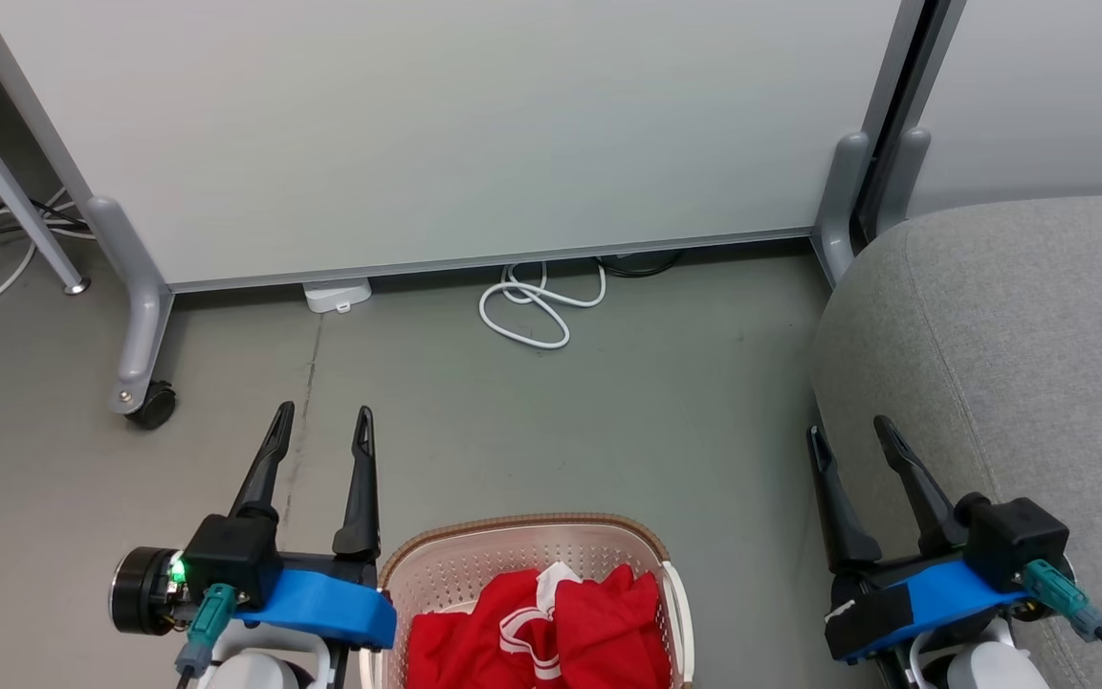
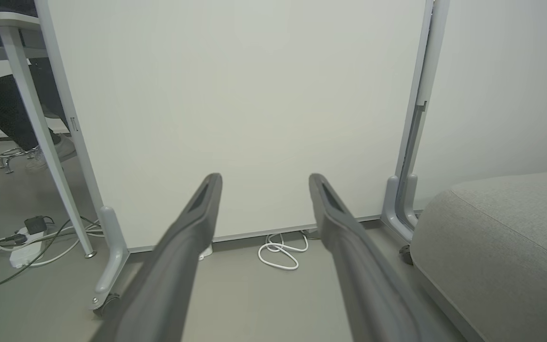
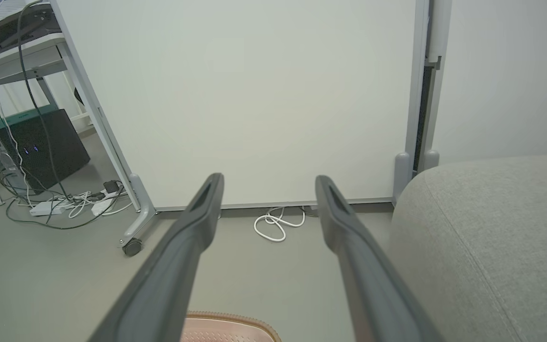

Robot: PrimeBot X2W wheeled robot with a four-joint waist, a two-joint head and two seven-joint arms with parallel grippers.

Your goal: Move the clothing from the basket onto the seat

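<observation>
Clothing (image 1: pixel 608 622), cut off at the bottom edge, sits in the basket (image 1: pixel 522 523) between left gripper (image 1: pixel 324 413) and right gripper (image 1: pixel 848 428), fingers wide and empty, floor (image 1: pixel 608 411) open ahead.

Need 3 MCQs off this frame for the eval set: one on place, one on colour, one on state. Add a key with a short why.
1. The seat lies on which side of the basket?
A. the robot's right
B. the robot's left
C. underneath it

2. The clothing in the basket is:
A. blue
B. red with white markings
C. plain grey

3. The left gripper and right gripper are:
A. both shut on the clothing
B. left open, right shut on the basket rim
C. both open, holding nothing

Key:
1 A, the head view puts the grey cushion to the right of the basket.
2 B, red fabric with white trim shows inside the rim.
3 C, each pair of fingers stands apart with nothing between them.
</observation>
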